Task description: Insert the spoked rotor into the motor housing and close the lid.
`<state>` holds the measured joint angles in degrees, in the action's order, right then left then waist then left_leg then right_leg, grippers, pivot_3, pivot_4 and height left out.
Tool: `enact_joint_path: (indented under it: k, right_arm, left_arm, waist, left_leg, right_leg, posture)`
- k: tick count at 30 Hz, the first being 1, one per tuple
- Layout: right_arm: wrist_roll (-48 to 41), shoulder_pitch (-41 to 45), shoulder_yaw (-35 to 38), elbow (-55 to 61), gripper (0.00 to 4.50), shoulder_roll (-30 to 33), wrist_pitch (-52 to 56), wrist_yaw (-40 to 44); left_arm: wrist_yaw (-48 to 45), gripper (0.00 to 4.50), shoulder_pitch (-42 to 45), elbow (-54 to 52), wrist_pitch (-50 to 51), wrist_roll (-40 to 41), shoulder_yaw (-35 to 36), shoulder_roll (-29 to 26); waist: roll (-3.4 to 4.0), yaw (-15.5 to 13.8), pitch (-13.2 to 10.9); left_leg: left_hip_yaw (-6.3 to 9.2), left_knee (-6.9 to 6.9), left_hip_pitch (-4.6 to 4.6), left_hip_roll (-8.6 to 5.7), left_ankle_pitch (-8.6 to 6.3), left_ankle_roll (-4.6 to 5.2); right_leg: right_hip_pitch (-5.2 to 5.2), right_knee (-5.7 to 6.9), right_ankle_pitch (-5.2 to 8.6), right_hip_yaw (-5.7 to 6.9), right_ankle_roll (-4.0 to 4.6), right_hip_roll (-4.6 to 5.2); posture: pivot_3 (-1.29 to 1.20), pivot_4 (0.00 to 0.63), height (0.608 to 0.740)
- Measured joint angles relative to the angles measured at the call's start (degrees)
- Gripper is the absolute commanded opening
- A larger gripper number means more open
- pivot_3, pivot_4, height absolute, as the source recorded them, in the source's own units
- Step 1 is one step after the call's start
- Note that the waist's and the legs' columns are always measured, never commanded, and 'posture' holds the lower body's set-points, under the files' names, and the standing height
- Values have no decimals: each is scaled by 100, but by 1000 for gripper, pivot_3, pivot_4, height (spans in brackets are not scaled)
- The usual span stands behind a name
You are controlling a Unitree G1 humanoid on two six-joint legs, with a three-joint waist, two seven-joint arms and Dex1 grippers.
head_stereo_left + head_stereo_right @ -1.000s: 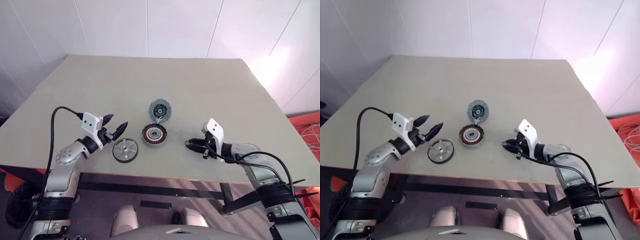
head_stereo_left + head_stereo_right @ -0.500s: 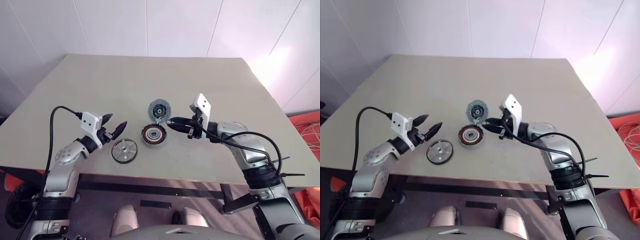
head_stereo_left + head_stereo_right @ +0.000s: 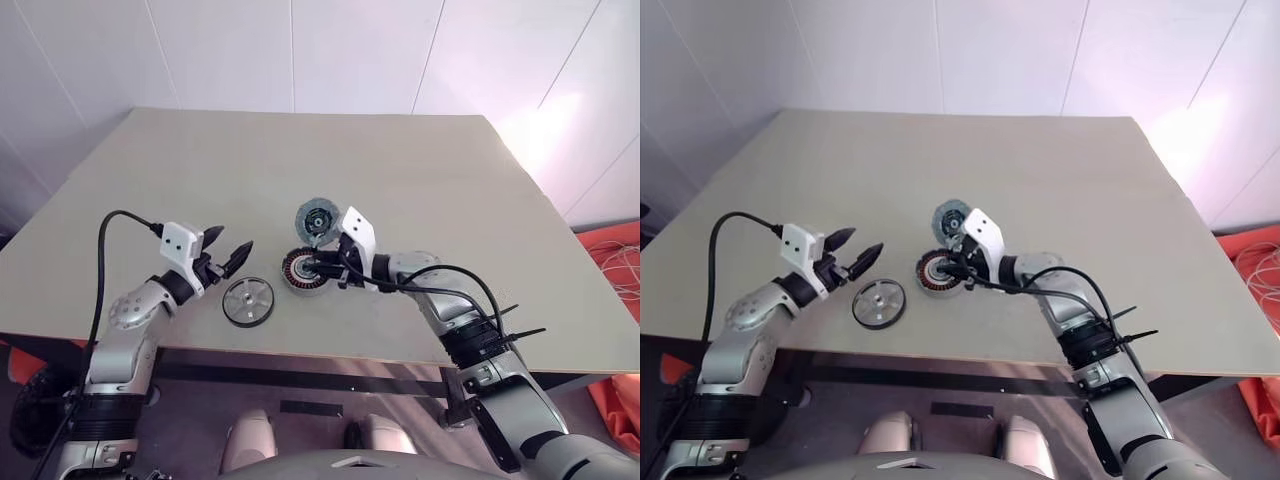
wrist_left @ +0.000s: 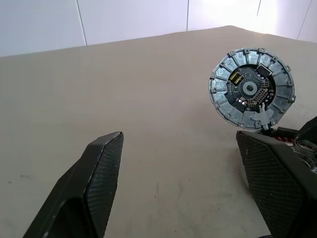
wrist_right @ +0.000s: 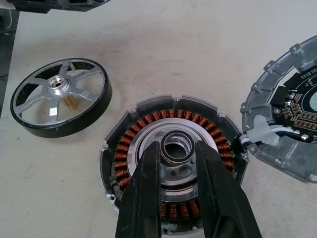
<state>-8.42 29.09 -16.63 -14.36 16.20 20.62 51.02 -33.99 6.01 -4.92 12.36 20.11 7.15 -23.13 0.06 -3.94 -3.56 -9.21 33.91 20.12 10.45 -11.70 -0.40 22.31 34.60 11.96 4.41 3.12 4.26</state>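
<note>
The spoked rotor (image 3: 249, 300), a shiny silver wheel in a dark rim, lies flat near the table's front edge. To its right sits the motor housing (image 3: 293, 276), ringed with copper windings (image 5: 148, 120). Just behind it is the lid (image 3: 318, 217), its dark circuit-board face showing (image 4: 251, 89), joined to the housing by white wires (image 5: 277, 131). My right gripper (image 5: 176, 144) hangs over the housing's silver centre, shut on a small metal ring (image 5: 176, 148). My left gripper (image 3: 232, 245) stands open above and left of the rotor, with nothing between its fingers (image 4: 101, 168).
The beige table (image 3: 420, 170) stretches far back to a white wall. Its front edge (image 3: 330, 352) runs just below the parts. A black cable (image 3: 105, 260) loops from my left wrist. Orange material (image 3: 615, 250) lies on the floor at the right.
My right gripper swung left from the table's front right to over the housing's centre, its grip unchanged. The left gripper, rotor, housing and lid stayed put.
</note>
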Motion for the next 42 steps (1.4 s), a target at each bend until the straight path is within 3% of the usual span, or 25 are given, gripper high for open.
enact_joint_path:
  k: [34, 42]
  right_arm:
    - [267, 92, -44, -220, 682, -117, -73, 46]
    - [251, 76, -44, -192, 3385, -82, -72, 175]
  left_arm:
    - [116, 3856, -37, -222, 128, -2, 5, -19]
    - [130, 3856, -13, -220, 128, -3, 14, -20]
  waist:
    - [0, 2, 0]
    - [0, 1, 0]
  left_leg:
    - [-2, 1, -3, 0, 1, -2]
    - [-2, 1, -5, 0, 1, -2]
  right_leg:
    - [0, 6, -1, -2, 2, 0]
    - [-1, 7, -1, -2, 2, 0]
  posture:
    - [0, 0, 740]
    - [0, 0, 740]
